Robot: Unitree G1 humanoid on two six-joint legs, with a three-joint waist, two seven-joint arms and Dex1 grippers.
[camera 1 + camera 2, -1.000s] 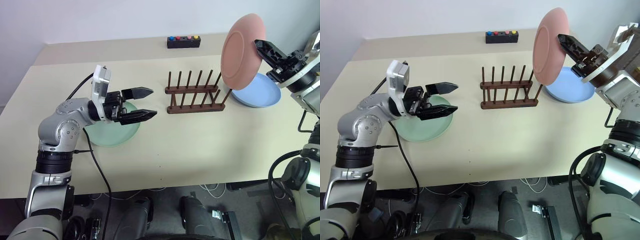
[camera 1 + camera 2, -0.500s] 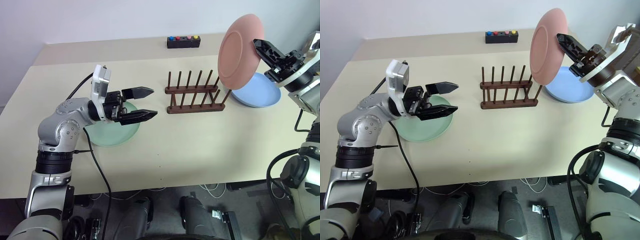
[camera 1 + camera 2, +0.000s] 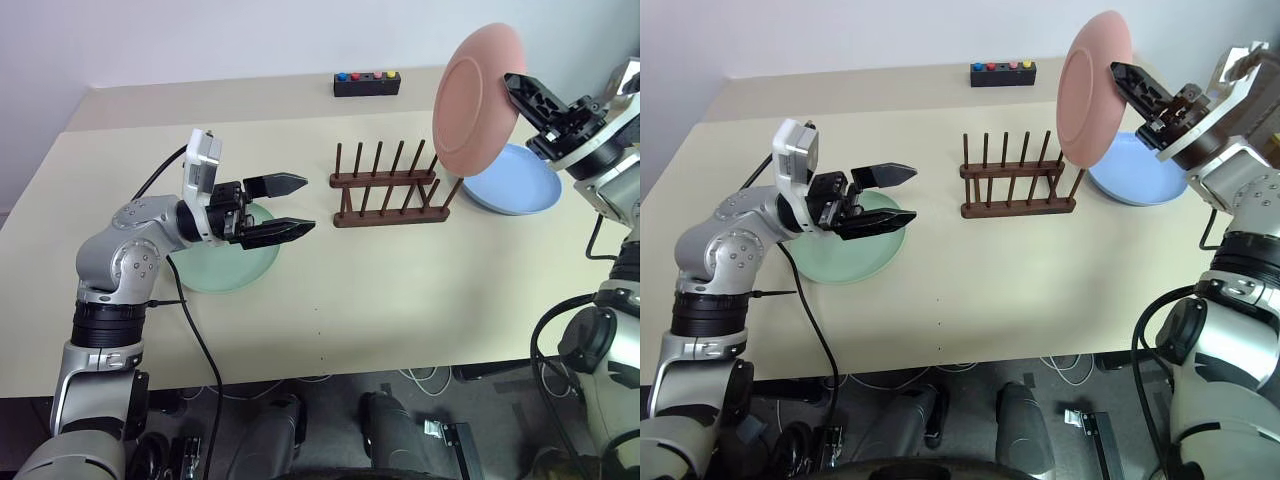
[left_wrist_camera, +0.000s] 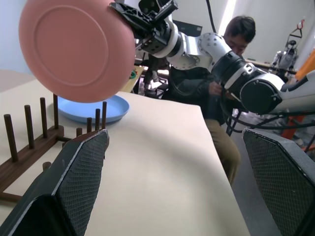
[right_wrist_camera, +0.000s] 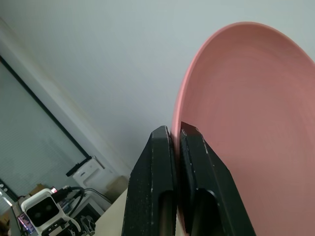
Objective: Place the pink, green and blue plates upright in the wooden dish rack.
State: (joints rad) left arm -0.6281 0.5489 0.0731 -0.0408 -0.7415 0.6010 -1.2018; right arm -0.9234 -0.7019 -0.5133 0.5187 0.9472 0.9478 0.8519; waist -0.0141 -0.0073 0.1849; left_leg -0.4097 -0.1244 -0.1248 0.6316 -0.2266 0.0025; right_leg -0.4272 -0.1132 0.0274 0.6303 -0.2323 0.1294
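My right gripper (image 3: 512, 84) is shut on the rim of the pink plate (image 3: 475, 95) and holds it upright in the air, above the right end of the wooden dish rack (image 3: 388, 190); the pinch shows close up at the right gripper (image 5: 176, 133). The rack stands bare at mid-table. Just right of it the blue plate (image 3: 515, 185) lies flat, partly behind the pink one. The green plate (image 3: 225, 268) lies flat at the left. Over its right edge my left gripper (image 3: 308, 205) hovers open, pointing toward the rack, with nothing between its fingers (image 4: 78, 177).
A small black box with coloured buttons (image 3: 367, 83) sits at the table's far edge behind the rack. A person (image 4: 231, 73) sits beyond the table's right side. Bare tabletop (image 3: 400, 290) stretches in front of the rack.
The pink plate in my right gripper has edged very slightly left toward the rack. The left arm has kept still.
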